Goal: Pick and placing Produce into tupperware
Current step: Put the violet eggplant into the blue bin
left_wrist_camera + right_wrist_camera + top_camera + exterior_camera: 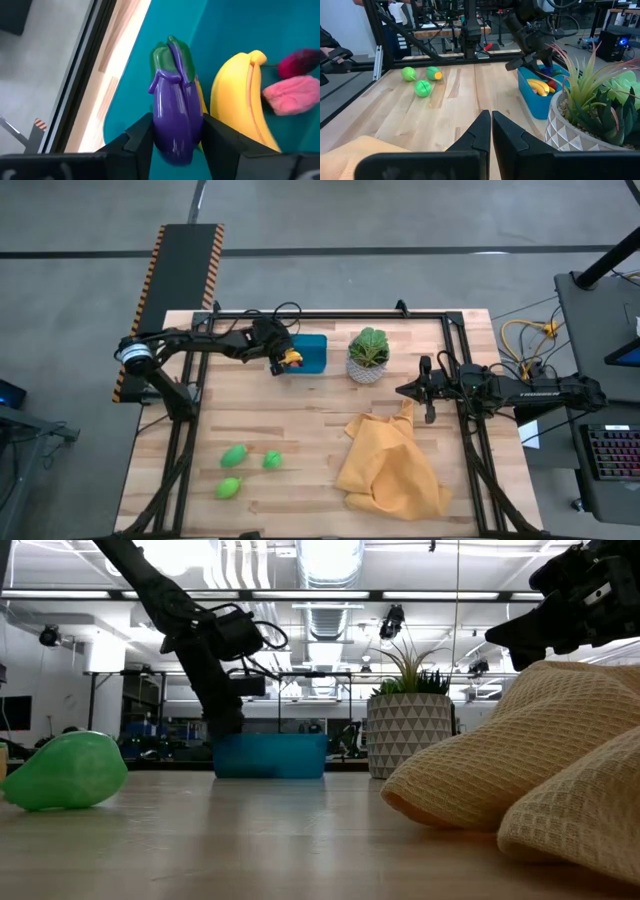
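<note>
My left gripper (283, 360) hangs over the left end of the teal tupperware (311, 354), shut on a purple toy eggplant (175, 117) with a green cap. Inside the tupperware lie a yellow banana (240, 100) and pink-red pieces (292, 90); the right wrist view also shows the tupperware (535, 100). Three green produce pieces (245, 468) rest on the table near its front left. My right gripper (428, 392) is shut and holds nothing, hovering right of the potted plant (369, 355), above the yellow cloth. My left gripper pinches the purple eggplant by its rounded body (172, 140), one finger (137, 137) on each side. It comes from above, pointing down into the tupperware. The eggplant's green cap end (172, 55) points away from the fingers, low inside the container beside the banana.
A yellow waffle cloth (392, 465) lies crumpled on the right half of the table. The potted plant in its white patterned pot stands just right of the tupperware. A black frame (330, 315) runs around the table's edges.
</note>
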Available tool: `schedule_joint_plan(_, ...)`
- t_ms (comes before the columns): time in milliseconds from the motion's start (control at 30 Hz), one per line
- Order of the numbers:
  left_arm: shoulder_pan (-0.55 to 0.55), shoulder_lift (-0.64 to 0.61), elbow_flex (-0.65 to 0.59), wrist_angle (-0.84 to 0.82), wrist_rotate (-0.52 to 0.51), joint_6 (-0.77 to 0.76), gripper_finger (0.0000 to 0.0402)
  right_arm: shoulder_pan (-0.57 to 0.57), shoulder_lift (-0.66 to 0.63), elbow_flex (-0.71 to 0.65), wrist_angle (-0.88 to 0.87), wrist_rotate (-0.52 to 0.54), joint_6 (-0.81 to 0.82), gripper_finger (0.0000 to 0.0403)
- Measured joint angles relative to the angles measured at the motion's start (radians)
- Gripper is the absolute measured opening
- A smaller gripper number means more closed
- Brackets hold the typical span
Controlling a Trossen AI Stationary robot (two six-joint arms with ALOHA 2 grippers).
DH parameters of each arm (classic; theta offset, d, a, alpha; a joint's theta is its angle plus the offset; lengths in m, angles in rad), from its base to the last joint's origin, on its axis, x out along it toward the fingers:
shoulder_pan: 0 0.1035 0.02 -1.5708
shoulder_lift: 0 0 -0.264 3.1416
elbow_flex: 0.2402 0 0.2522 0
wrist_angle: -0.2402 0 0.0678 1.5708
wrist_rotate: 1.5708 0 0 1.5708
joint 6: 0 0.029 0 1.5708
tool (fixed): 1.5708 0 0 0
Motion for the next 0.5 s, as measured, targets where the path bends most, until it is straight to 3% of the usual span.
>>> schedule_joint_plan(500, 0.0, 0.0, 0.0, 0.001, 0.002, -0.025, 0.0157, 0.0, 0.0, 0.0, 0.0, 0.0, 0.003, 0.0009)
